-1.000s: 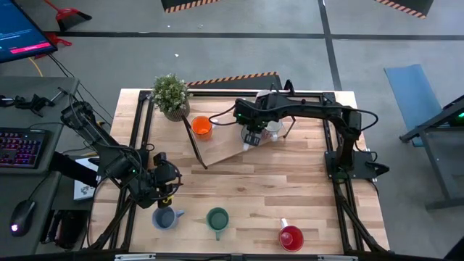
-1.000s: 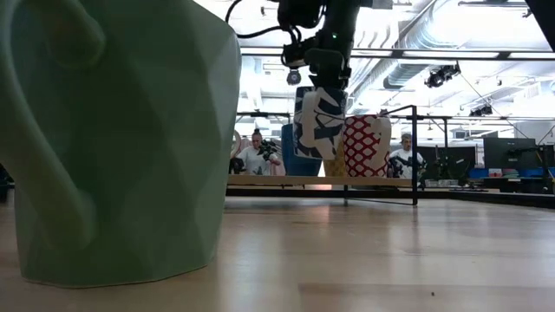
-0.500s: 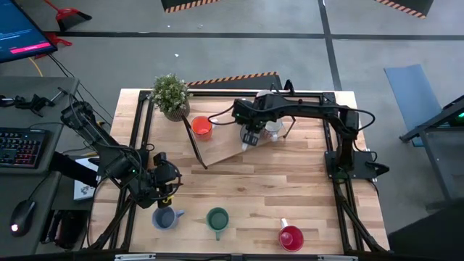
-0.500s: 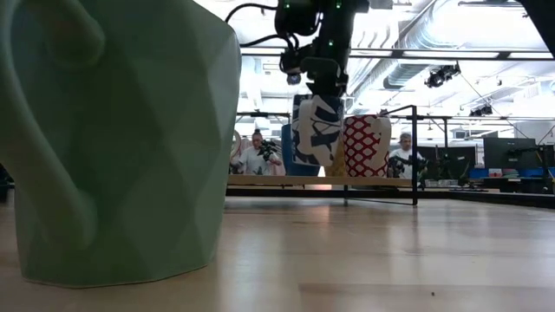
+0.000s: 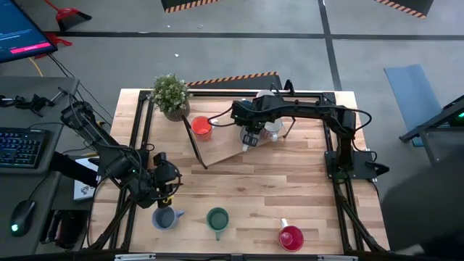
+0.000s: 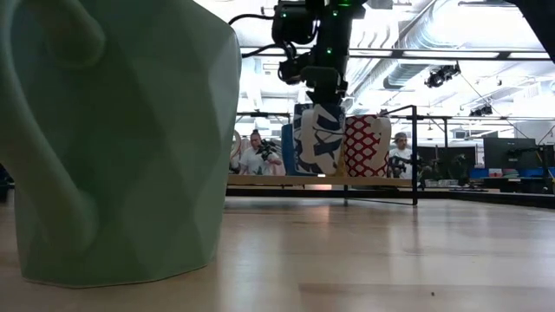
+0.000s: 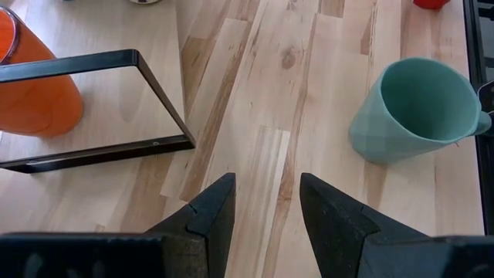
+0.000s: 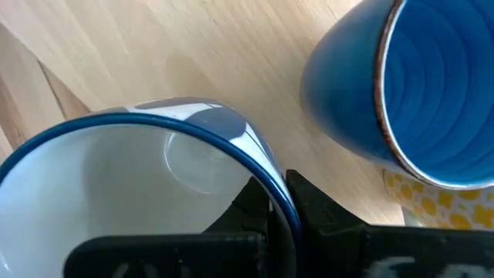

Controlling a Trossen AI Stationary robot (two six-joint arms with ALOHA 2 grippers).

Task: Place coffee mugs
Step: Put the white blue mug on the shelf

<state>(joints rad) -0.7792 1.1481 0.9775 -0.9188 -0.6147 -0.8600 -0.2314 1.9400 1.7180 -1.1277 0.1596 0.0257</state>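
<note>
My right gripper point(image 5: 250, 138) hangs over the raised wooden board point(image 5: 221, 151) at the table's far side, shut on a white mug with a blue pattern point(image 6: 319, 139). On the board next to it stand a red-patterned mug point(image 6: 366, 146) and a bright blue mug point(image 8: 409, 100). An orange mug point(image 5: 201, 128) stands farther left on the board. My left gripper point(image 5: 164, 181) waits open above the near left of the table. A grey-blue mug point(image 5: 165, 217), a green mug point(image 5: 217, 217) and a red mug point(image 5: 291, 237) stand upright along the near edge. My right gripper pinches the patterned mug's rim point(image 8: 272, 202), one finger inside the mug and one outside. The fingers come from above, pointing down. The mug hangs upright, its base point(image 6: 317, 173) at the level of the board's top; whether it rests there I cannot tell.
A potted plant point(image 5: 172, 94) stands at the far left corner. A black metal frame point(image 7: 116, 147) edges the raised board. Bare wood lies in the table's middle point(image 5: 254, 188). People sit in the room beyond the table point(image 6: 256, 156).
My right gripper has sunk a little with the patterned mug, bringing its base down to the board beside the red-patterned mug. The mug has stayed upright.
</note>
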